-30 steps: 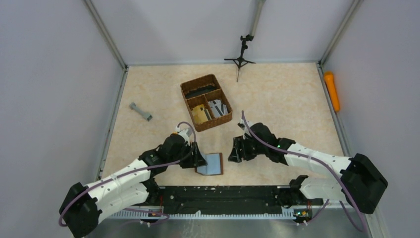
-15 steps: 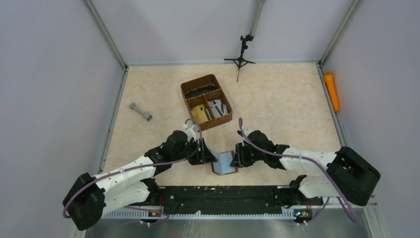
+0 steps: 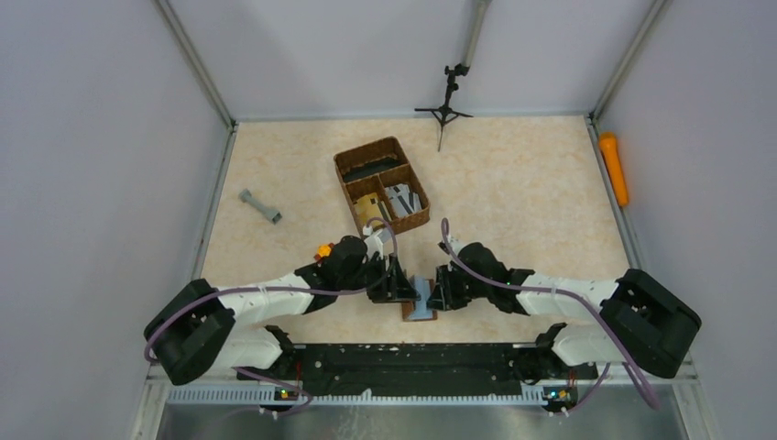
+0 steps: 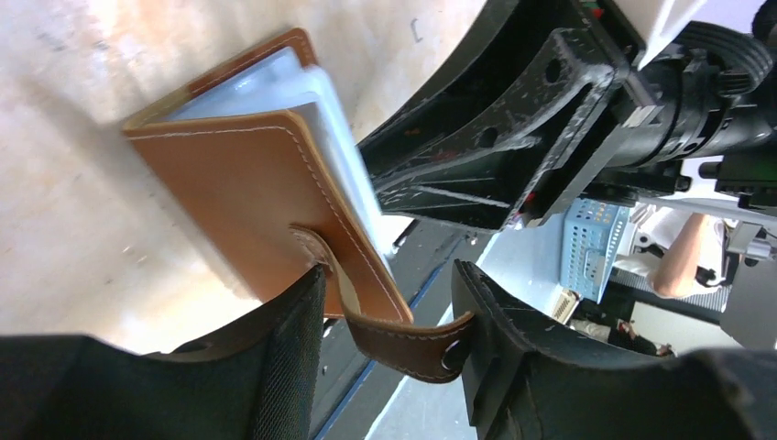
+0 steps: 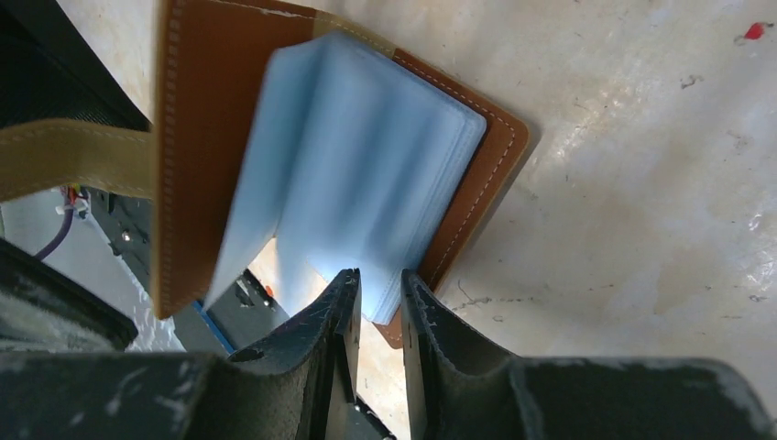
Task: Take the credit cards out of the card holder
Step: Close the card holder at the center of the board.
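Note:
The card holder (image 3: 421, 302) stands half open near the table's front edge, between my two grippers. In the left wrist view its brown cover (image 4: 266, 183) is raised, and the strap tab (image 4: 403, 337) bows across from one finger to the other of my left gripper (image 4: 389, 284), which is part open. The credit cards (image 5: 366, 156) show as a pale blue-grey stack fanned out from the brown cover (image 5: 197, 110). My right gripper (image 5: 378, 280) stands at the stack's lower corner, its jaws a narrow gap apart with that corner between them. In the top view the grippers (image 3: 403, 289) (image 3: 438, 295) almost meet.
A brown woven basket (image 3: 382, 188) with three compartments holding small items stands behind the grippers. A grey dumbbell-shaped piece (image 3: 260, 207) lies at the left. An orange object (image 3: 614, 168) rests on the right rim. A black tripod (image 3: 446, 101) stands at the back.
My left gripper moved right, taking the card holder with it and folding it from flat to half open. The right gripper came in to the cards and its jaws narrowed.

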